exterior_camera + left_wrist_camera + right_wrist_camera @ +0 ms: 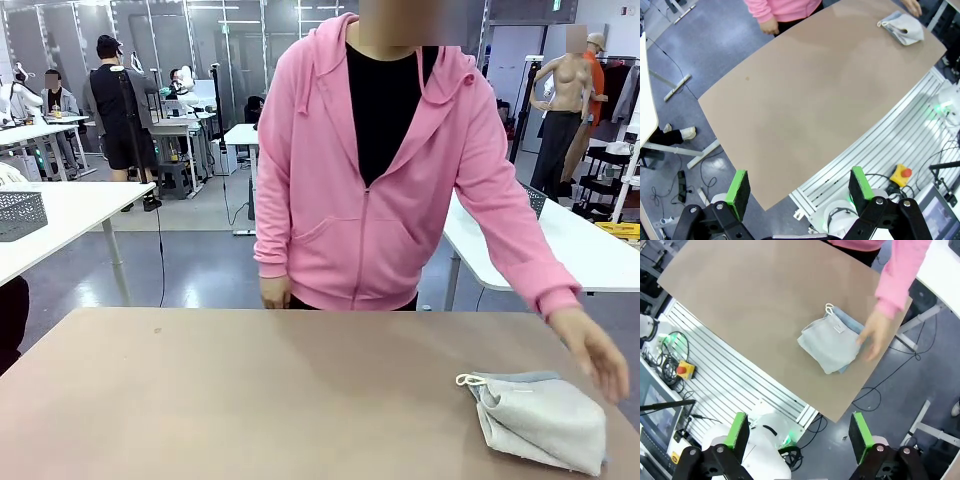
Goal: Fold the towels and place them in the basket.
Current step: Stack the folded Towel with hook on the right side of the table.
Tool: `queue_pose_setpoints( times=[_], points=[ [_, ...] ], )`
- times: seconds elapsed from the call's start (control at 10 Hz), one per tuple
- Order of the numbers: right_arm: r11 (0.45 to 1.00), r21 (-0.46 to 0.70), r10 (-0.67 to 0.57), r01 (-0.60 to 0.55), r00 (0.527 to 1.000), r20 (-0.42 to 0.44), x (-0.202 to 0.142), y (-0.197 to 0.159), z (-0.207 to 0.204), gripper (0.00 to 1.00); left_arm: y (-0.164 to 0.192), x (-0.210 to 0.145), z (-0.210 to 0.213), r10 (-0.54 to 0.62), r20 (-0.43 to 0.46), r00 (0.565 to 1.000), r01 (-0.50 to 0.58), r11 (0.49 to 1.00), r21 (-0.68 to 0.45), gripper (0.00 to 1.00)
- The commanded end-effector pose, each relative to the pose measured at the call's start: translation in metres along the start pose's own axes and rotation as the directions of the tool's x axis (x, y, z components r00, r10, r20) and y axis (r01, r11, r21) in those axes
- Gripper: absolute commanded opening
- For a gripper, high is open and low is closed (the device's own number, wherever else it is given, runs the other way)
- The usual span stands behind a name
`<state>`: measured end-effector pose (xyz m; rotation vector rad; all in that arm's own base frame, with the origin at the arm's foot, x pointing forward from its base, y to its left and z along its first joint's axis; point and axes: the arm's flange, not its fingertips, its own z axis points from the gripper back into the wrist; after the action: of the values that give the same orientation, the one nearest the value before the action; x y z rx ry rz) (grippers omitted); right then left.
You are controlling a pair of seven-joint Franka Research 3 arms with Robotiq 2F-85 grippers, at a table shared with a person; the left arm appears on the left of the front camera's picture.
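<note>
The towel (540,415) lay bunched at the near right corner of the table (250,400), its white loop pointing left and its long axis running left to right; the person's hand (600,360) hovered just beside its far right edge; the right gripper (797,437), jaws wide and empty, hung above it and was plainly nearer; the left gripper (797,192), equally wide, was well apart.

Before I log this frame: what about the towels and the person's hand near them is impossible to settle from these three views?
- Towels: stacked in the right wrist view; the grey top one hides most of the blue one, so its fold is unclear.
- Front view: the towels run near the bottom edge; the lower layer is barely visible.
- Person's hand: motion-blurred in the right wrist view; whether it touches the cloth is uncertain.
- Left wrist view: towels too small for detail.
</note>
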<state>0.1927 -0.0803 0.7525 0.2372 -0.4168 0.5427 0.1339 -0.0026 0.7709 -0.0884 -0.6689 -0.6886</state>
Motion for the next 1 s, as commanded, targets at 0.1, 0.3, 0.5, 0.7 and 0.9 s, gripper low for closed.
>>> queue_pose_setpoints(
  times=[0.1, 0.3, 0.5, 0.7, 0.9],
  points=[
    [1.000, -0.001, -0.008, 0.008, 1.000, 0.002, 0.0008, -0.0001, 0.0035, 1.00, -0.0015, 0.0000, 0.0026, -0.009, 0.005, 1.000, 0.009, 1.000, -0.001, 1.00],
    [1.000, -0.001, -0.008, 0.008, 1.000, 0.002, 0.0008, -0.0001, 0.0035, 1.00, -0.0015, 0.0000, 0.0026, -0.009, 0.005, 1.000, 0.009, 1.000, -0.001, 1.00],
    [1.000, -0.001, -0.008, 0.008, 1.000, 0.002, 0.0008, -0.0001, 0.0035, 1.00, -0.0015, 0.0000, 0.0026, -0.009, 0.005, 1.000, 0.009, 1.000, -0.001, 1.00],
    [1.000, -0.001, -0.008, 0.008, 1.000, 0.002, 0.0008, -0.0001, 0.0035, 1.00, -0.0015, 0.0000, 0.0026, -0.009, 0.005, 1.000, 0.009, 1.000, -0.001, 1.00],
    [1.000, -0.001, -0.008, 0.008, 1.000, 0.002, 0.0008, -0.0001, 0.0035, 1.00, -0.0015, 0.0000, 0.0026, -0.009, 0.005, 1.000, 0.009, 1.000, -0.001, 1.00]
  ],
)
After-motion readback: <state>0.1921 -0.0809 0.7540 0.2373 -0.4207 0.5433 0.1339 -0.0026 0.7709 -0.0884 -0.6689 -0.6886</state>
